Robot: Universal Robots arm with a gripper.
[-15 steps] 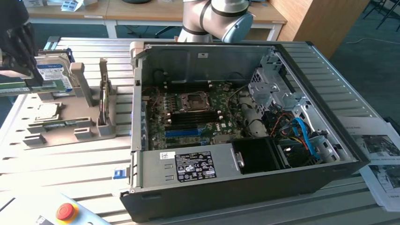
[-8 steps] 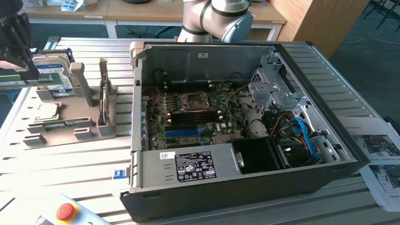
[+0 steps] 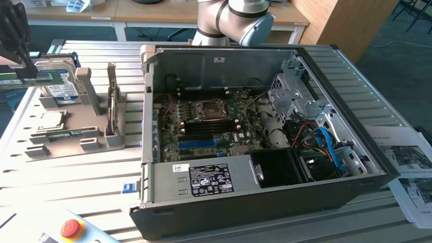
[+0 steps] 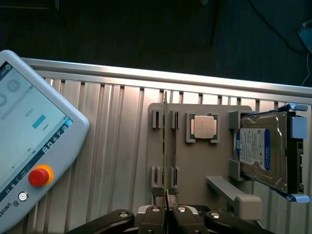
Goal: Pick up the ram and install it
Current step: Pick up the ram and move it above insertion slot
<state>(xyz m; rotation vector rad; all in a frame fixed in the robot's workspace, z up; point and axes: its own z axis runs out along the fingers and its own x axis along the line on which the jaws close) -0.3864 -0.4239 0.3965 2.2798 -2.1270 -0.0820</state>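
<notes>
The ram (image 4: 165, 146) shows edge-on in the wrist view as a thin green stick running out from between my fingertips. My gripper (image 4: 165, 193) is shut on its middle. In the exterior view the gripper (image 3: 24, 70) hangs at the far left with the green ram (image 3: 20, 79) held level under it, above the grey holder tray (image 3: 94, 144). The open computer case (image 3: 270, 202) lies to the exterior view's right, with its motherboard (image 3: 202, 121) and dark memory slots (image 3: 202, 132) exposed.
On the grey tray (image 4: 195, 170) sit a silver hard drive with a blue-white label (image 4: 263, 148) and a square processor chip (image 4: 204, 127). A teach pendant with a red stop button (image 4: 39, 175) lies on the ribbed table. Papers (image 3: 412, 167) lie beyond the case.
</notes>
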